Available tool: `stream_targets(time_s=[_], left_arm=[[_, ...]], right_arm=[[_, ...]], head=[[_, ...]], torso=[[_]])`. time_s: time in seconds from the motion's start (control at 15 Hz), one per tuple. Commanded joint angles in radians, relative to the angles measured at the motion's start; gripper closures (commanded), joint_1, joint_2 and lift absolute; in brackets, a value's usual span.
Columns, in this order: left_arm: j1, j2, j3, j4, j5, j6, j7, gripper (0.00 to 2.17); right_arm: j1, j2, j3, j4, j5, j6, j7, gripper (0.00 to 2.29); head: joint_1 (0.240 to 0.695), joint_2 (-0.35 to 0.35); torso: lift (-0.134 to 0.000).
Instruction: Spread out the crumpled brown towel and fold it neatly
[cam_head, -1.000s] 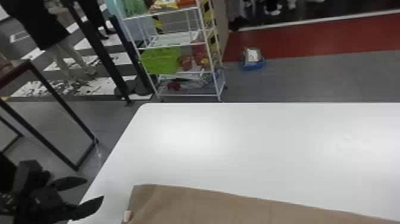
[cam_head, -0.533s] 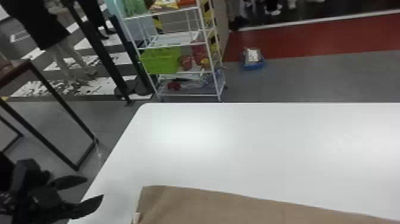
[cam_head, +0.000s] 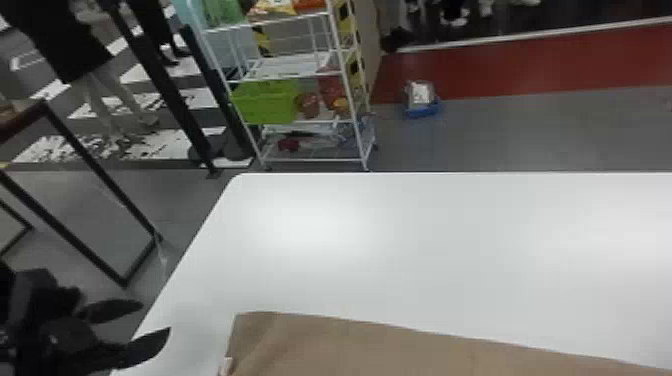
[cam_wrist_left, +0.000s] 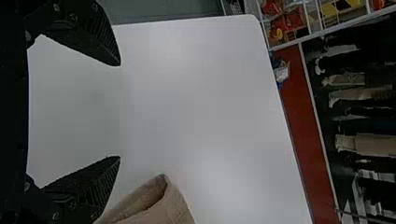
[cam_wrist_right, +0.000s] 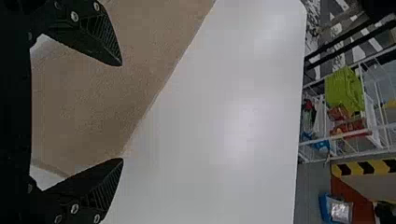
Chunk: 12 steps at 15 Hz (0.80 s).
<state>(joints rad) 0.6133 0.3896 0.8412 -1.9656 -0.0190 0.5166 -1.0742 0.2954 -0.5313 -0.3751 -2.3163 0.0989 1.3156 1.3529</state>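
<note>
In the head view, my left gripper (cam_head: 156, 317) stands open over the table's left edge, left of the brown towel (cam_head: 360, 345). The towel lies spread across the near part of the table, its far edge slanting toward the lower right, a small white tag at its left edge. The left wrist view has the open left gripper (cam_wrist_left: 120, 111) with nothing between its fingers and a rolled-over corner of the towel (cam_wrist_left: 173, 205) close by. Over the towel (cam_wrist_right: 135, 51), the right gripper (cam_wrist_right: 122, 112) is open in the right wrist view, with flat cloth beneath its fingers.
The white table (cam_head: 400, 240) extends beyond the towel to its far edge. Past it stand a white shelf rack (cam_head: 310, 160) with a green basket (cam_head: 267, 102) and a blue item (cam_head: 421, 107) on the floor. A black frame (cam_head: 100, 172) is left of the table.
The towel's left edge and far corner have shifted a little to the right since a second ago. My left gripper has stayed in place.
</note>
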Motion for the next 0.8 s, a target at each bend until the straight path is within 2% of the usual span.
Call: stream_targets(time_s=[0.0,0.07,0.2,0.33,0.53,0.73], left_arm=[[-0.004,-0.009,-0.002,-0.022,-0.001,0.047,-0.004,0.2],[-0.004,-0.017,0.007,-0.025,-0.001,0.047,-0.01,0.2],[0.01,-0.028,0.025,-0.038,0.014,0.053,-0.015,0.2],[0.01,-0.034,0.038,-0.052,0.024,0.09,-0.015,0.2],[0.01,-0.04,0.041,-0.064,0.022,0.109,-0.016,0.2],[0.01,-0.04,0.042,-0.061,0.022,0.109,-0.015,0.2]], right_arm=[[-0.131,0.025,0.229,-0.025,0.131,-0.025,0.014,0.15],[-0.2,0.025,0.346,-0.023,0.191,-0.025,0.014,0.15],[-0.3,0.037,0.541,-0.021,0.266,-0.019,0.014,0.17],[-0.403,0.06,0.726,-0.009,0.357,-0.006,0.014,0.17],[-0.461,0.067,0.915,0.003,0.456,-0.003,0.014,0.17],[-0.449,0.06,1.052,0.0,0.522,-0.006,0.014,0.17]], head=[[0.695,0.35],[0.695,0.35],[0.695,0.35],[0.695,0.35],[0.695,0.35],[0.695,0.35]], torso=[[-0.122],[-0.122],[-0.122],[-0.122],[-0.122],[-0.122]])
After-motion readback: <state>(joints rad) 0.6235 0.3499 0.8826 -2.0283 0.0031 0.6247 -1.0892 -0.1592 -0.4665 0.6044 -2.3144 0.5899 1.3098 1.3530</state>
